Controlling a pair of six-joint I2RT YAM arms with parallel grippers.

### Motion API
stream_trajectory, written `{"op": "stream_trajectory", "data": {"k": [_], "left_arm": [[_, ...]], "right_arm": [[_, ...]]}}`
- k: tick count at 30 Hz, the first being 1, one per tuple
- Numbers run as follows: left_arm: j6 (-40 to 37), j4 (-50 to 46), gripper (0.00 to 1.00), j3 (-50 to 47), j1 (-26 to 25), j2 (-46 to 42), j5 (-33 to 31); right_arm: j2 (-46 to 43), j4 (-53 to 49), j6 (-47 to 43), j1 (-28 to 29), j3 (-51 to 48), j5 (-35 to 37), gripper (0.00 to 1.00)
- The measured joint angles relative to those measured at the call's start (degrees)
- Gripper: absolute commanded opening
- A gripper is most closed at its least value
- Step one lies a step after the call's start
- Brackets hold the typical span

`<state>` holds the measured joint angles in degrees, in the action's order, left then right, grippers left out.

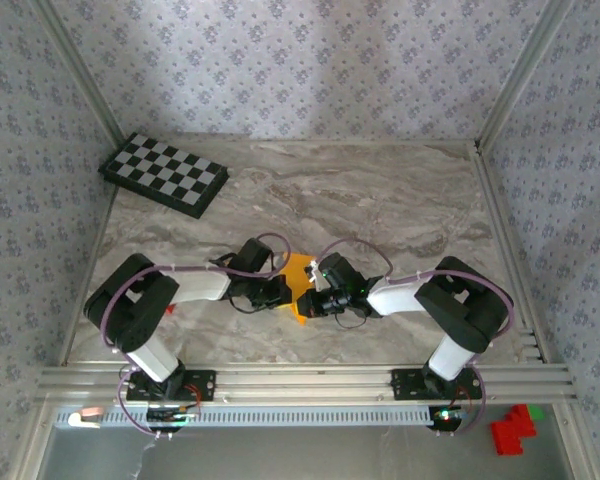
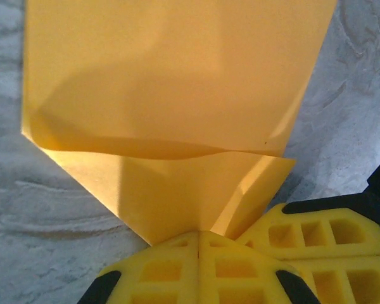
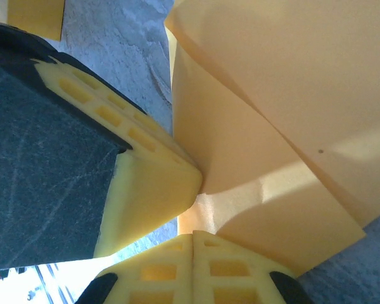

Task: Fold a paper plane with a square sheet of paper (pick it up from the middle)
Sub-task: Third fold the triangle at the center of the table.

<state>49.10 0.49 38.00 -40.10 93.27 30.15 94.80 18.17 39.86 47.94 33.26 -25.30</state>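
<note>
Orange-yellow thin matte paper: the square sheet of paper (image 1: 298, 272) sits between the two pincers, over the middle of the grey marble desk (image 1: 380, 200). It is creased into layers. Can't tell if it is lifted or resting on the desk.

Left pincer (image 1: 283, 292) is clamped on the sheet. Right pincer (image 1: 313, 300) is clamped on it too. Their tips face each other, just beside one another.

Left wrist view: left pincer (image 2: 199, 239) has its yellow fingers pressed together, and a pointed corner of the sheet (image 2: 177, 82) goes into the seam between them. The sheet fans out ahead of the pincer. A folded flap edge runs across it a little ahead of the tips. A right pincer finger (image 2: 316, 231) is just right of the left pincer.

Right wrist view: right pincer (image 3: 193, 240) has its fingers together and grips the lower edge of the sheet (image 3: 291, 95), which spreads ahead and to the right. A left pincer finger (image 3: 145, 183) is just ahead-left of the tips, against the paper. A small orange block (image 3: 31, 16) lies on the desk, well ahead-left of this pincer.

A checkered board (image 1: 165, 173) lies well beyond the left pincer, at the desk's far left corner.
</note>
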Motion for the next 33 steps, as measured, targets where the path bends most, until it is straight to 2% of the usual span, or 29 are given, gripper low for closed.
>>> {"op": "stream_trajectory", "data": {"k": [26, 33], "left_arm": [[-4.8, -2.0, 0.0, 3.9, 8.5, 4.4, 5.7], [-6.7, -3.4, 0.0, 5.4, 11.1, 5.1, 5.1]], "right_arm": [[-1.4, -5.7, -4.3, -0.2, 1.2, 1.6, 0.0], [-2.7, -6.8, -5.0, -0.3, 0.5, 2.5, 0.0]]}}
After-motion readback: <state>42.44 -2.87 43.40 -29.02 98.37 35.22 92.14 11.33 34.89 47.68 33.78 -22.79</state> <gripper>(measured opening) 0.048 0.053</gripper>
